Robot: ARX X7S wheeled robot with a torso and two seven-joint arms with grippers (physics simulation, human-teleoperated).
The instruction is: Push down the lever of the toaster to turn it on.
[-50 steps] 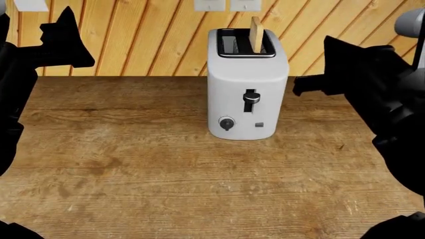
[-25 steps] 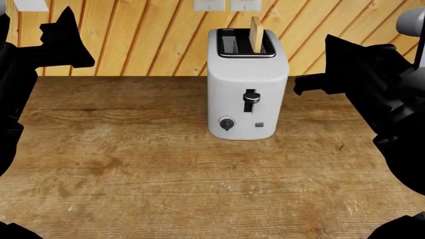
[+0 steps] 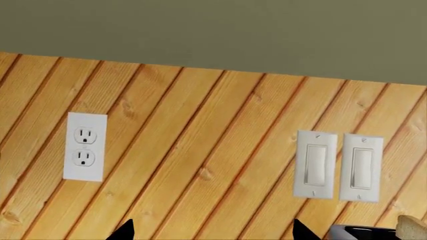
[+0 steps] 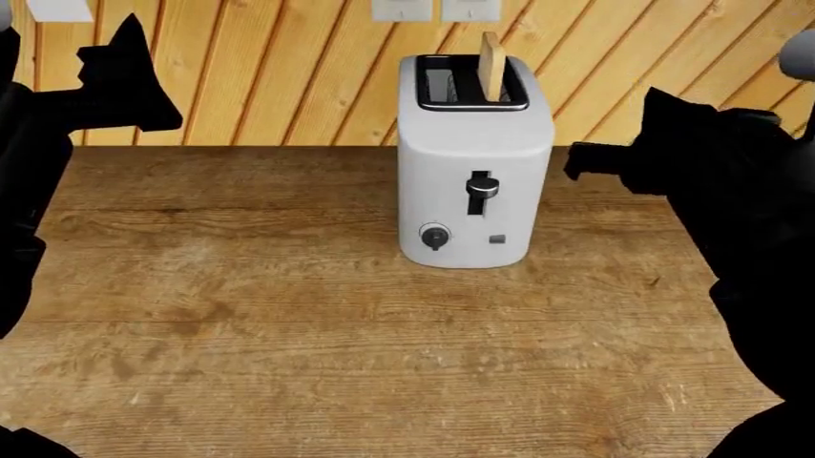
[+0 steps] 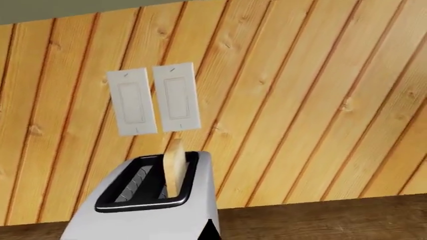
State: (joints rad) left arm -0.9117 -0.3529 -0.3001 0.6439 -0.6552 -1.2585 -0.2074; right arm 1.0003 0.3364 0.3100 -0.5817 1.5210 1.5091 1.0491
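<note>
The white toaster stands at the back middle of the wooden counter, and its top shows in the right wrist view. Its small black lever sits near the top of its slot, above the round grey knob. A slice of bread sticks up from one slot. My right gripper hovers just right of the toaster at lever height, apart from it; a single black tip shows, jaws together. My left gripper is raised far left, its tips wide apart.
The counter ends at a slanted wood-plank wall. On the wall are two light switches above the toaster and a power outlet further left.
My right arm has shifted slightly right and lower in the head view, its tip staying beside the toaster. The left arm, toaster and lever have not moved.
</note>
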